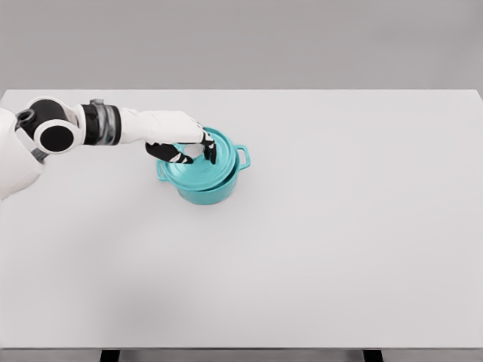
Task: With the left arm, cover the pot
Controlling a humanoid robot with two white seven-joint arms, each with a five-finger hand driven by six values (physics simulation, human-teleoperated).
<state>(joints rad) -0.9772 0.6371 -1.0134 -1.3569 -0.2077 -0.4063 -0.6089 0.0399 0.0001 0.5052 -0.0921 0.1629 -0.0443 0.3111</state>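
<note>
Pot [205,179] wears its teal lid [215,162] (1 knob), left hand [181,139] grasping it to seat it squarely.

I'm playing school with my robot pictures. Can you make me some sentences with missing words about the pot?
1. The pot is the colour ____.
2. The lid sits on the ____.
3. The hand over the lid is the robot's ____ hand.
4. The pot stands on a white ____.

Missing words: teal; pot; left; table
</note>
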